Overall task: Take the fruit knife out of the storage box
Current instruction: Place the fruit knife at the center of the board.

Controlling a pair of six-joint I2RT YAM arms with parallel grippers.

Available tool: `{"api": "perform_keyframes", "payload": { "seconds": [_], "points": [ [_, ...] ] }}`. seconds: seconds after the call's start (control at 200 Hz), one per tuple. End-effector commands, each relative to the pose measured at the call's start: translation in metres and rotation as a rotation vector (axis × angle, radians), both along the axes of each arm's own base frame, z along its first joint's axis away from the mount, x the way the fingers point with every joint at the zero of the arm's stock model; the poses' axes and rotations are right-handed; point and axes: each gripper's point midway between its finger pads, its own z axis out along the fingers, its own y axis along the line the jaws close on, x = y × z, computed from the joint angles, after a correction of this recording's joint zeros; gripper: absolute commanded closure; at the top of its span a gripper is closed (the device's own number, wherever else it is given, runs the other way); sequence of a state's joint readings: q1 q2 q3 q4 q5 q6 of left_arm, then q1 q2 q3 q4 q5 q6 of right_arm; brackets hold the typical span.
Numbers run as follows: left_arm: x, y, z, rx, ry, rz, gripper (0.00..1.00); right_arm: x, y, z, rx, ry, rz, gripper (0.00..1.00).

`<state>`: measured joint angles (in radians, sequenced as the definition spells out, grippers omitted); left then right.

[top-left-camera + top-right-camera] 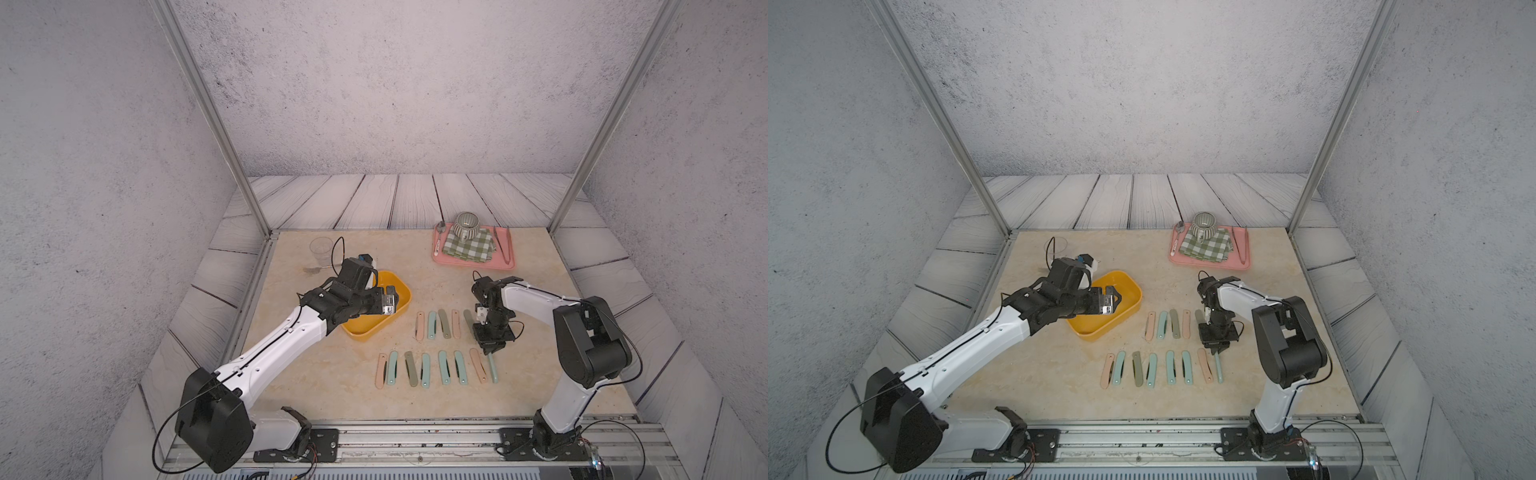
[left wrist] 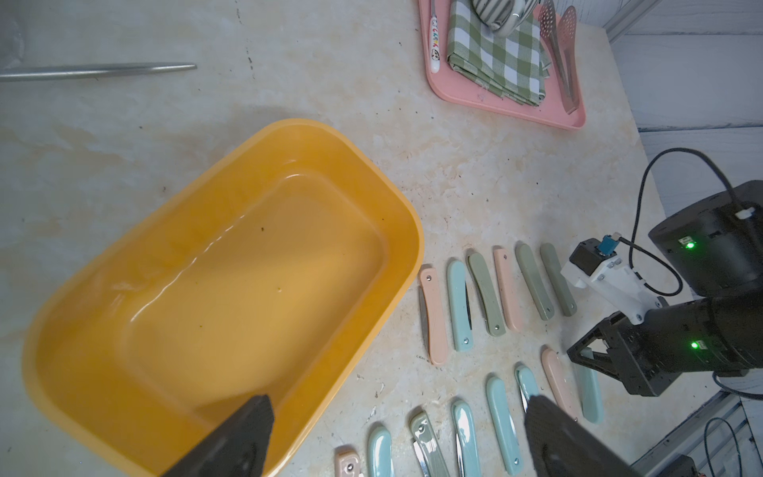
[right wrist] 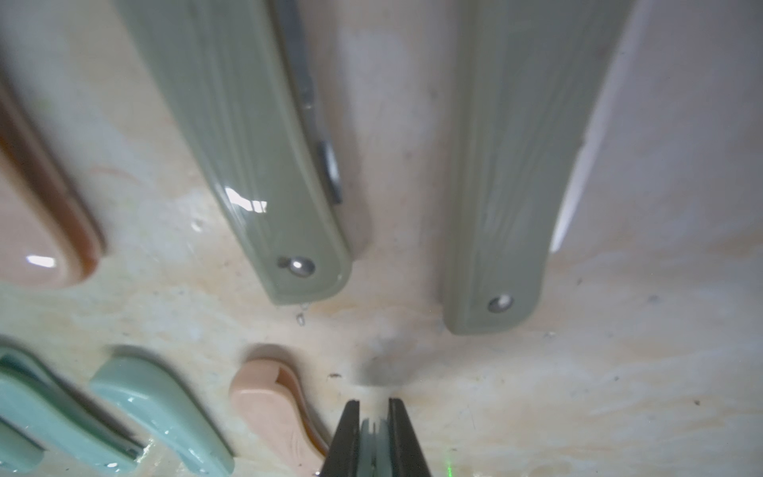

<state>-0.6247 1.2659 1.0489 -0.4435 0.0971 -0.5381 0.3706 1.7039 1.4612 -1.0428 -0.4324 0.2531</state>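
Setting mint fruit knife (image 3: 373,446) on the table (image 1: 332,374) with right jaws clamped on it, left jaws wide, empty over bare storage box (image 2: 231,268); next, release, lift straight.

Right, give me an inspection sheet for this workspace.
Surface: marbled tabletop, small dark specks.
Job's things: storage box, no knife seen inside; folded fruit knives in two rows beside it.
Clutter: pink tray holding mug, checked cloth, spoon, tongs; clear glass beyond the box.
Grippers: left gripper over the box, jaws open; right gripper shut on teal knife at the near row's end.
Cables: black loops at both wrists and bases.
Surroundings: grey walls, metal frame posts.
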Motion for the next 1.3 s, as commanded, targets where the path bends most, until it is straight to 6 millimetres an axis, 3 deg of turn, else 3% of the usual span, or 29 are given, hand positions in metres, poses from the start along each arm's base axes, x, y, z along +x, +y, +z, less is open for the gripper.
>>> {"api": "perform_keyframes", "payload": {
  "seconds": [0.0,0.375,0.846,1.106,1.296],
  "points": [
    [0.0,0.011,0.01,0.027,-0.037,0.03,0.05,-0.025,-0.041,-0.021,-0.182,0.059,-0.001,1.0],
    [0.003,0.007,0.003,0.023,-0.003,0.027,0.01,-0.049,-0.091,-0.077,-0.448,0.164,-0.027,1.0],
    [0.01,0.003,-0.002,0.019,0.016,0.01,0.01,-0.07,-0.099,-0.122,-0.485,0.258,-0.057,1.0],
    [0.012,0.004,-0.004,0.014,0.024,0.005,0.01,-0.073,-0.1,-0.128,-0.484,0.258,-0.06,1.0],
    [0.014,0.002,-0.006,0.009,0.032,0.0,0.01,-0.073,-0.101,-0.131,-0.495,0.255,-0.058,0.87]
  ]
}}
